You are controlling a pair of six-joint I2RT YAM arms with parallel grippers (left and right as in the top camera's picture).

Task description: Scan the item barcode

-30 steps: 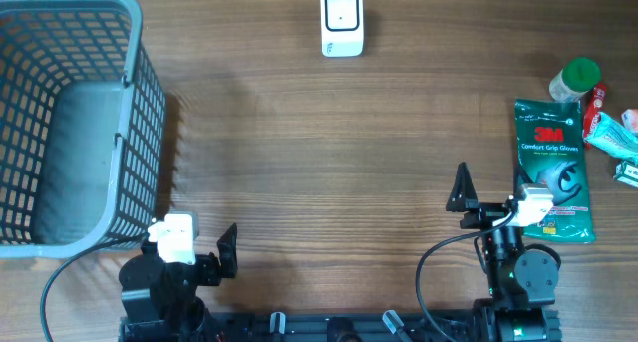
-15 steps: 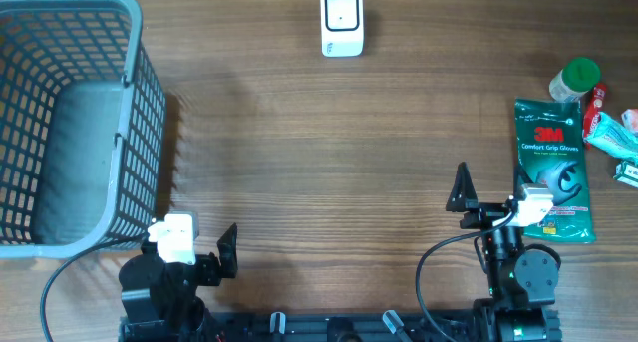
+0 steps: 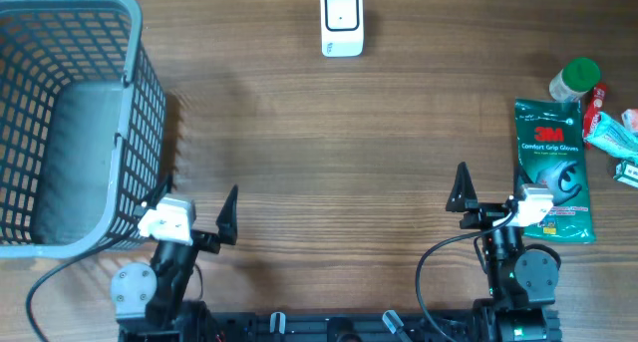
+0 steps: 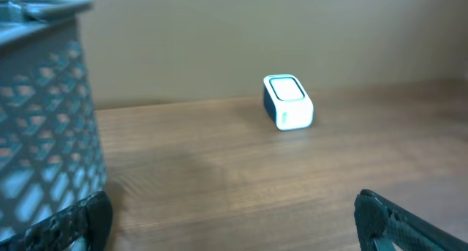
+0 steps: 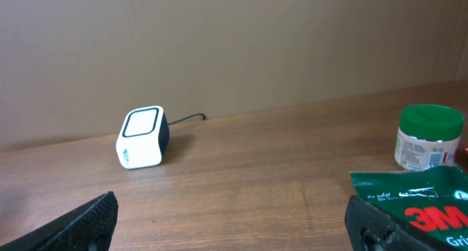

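The white barcode scanner [image 3: 341,21] stands at the far middle of the table, its cable running off the back; it also shows as the scanner [image 4: 287,102] in the left wrist view and the scanner [image 5: 142,137] in the right wrist view. Items lie at the right: a green 3M glove pack [image 3: 553,168], a green-lidded jar [image 3: 575,80] and small packets [image 3: 610,133]. My right gripper [image 3: 498,194] stands open beside the glove pack [image 5: 417,196], its right finger at the pack's near edge. My left gripper [image 3: 191,214] is open and holds nothing, next to the basket.
A grey mesh basket [image 3: 150,103] fills the far left; its wall [image 4: 44,119] is close to my left finger. The jar [image 5: 428,137] stands behind the glove pack. Bare wooden table [image 3: 329,153] lies between the arms and the scanner.
My left arm has moved forward from its base, with the gripper now further up the table beside the basket. The right arm and the items have not moved.
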